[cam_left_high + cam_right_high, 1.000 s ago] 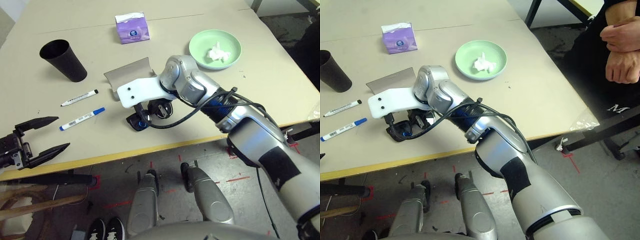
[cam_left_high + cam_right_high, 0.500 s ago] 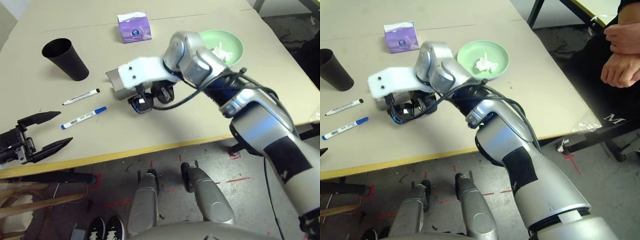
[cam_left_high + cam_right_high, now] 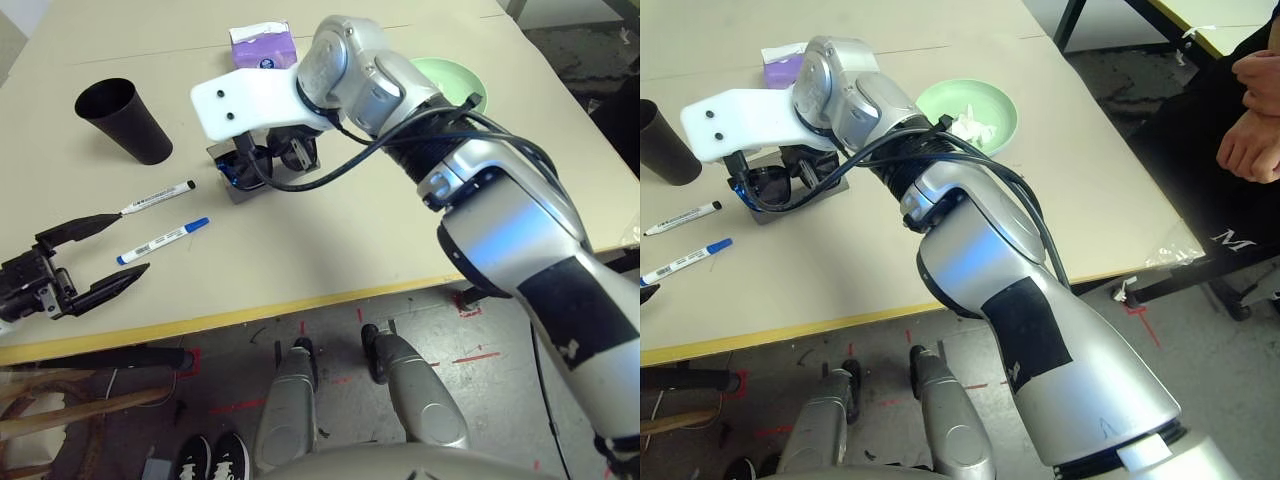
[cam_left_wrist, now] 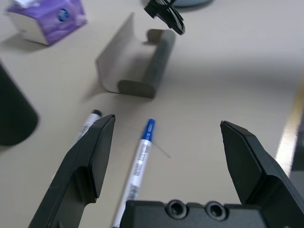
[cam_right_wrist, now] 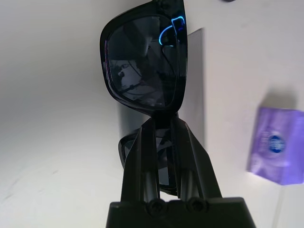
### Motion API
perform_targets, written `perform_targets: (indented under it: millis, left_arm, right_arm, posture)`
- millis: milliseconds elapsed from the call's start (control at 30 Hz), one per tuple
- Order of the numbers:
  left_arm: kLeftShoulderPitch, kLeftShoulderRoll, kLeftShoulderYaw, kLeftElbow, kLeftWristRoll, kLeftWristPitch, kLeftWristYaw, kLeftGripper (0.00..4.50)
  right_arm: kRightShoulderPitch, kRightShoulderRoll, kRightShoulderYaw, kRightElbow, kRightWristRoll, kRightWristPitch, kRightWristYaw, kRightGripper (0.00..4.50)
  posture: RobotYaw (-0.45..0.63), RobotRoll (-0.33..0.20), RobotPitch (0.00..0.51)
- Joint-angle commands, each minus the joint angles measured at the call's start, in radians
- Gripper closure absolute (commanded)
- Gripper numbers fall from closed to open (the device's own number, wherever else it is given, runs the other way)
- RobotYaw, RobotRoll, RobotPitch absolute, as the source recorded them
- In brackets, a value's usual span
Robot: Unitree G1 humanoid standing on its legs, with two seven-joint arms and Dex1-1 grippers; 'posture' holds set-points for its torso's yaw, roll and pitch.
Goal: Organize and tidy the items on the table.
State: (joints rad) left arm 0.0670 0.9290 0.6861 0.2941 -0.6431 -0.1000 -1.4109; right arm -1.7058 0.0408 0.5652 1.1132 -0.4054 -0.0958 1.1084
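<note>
The right claw (image 5: 161,128) is clenched on glossy black sunglasses (image 5: 145,64), held above the open grey case (image 4: 137,64); the left claw (image 4: 166,142) gapes wide over the tabletop (image 3: 330,240).

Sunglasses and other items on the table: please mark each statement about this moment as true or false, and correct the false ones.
1. The right gripper is shut on the black sunglasses, held above the open grey glasses case. True.
2. The left gripper holds the blue-capped marker. False: its jaws stand open and empty, and the marker lies on the table.
3. The crumpled white tissue lies in the green plate. True.
4. The black cup lies on its side. False: it stands upright, mouth up.
5. The two markers lie inside the glasses case. False: the black-capped marker and the blue-capped one lie on the table, beside the case.
</note>
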Motion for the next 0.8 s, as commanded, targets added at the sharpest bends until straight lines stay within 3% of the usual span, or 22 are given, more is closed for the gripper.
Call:
perform_targets:
  millis: [33, 800]
  left_arm:
    - [0.02, 0.006, 0.035, -0.024, -0.01, 0.028, 0.026, 0.0]
    - [0.07, -0.075, 0.055, -0.129, 0.0, 0.033, 0.162, 0.0]
  right_arm:
    - [-0.017, 0.027, -0.015, 0.055, -0.017, -0.048, -0.072, 4.35]
    - [0.05, 0.076, -0.003, 0.193, -0.092, -0.091, -0.311, 4.35]
  posture:
    - [-0.09, 0.0, 0.247]
    - [-0.04, 0.0, 0.269]
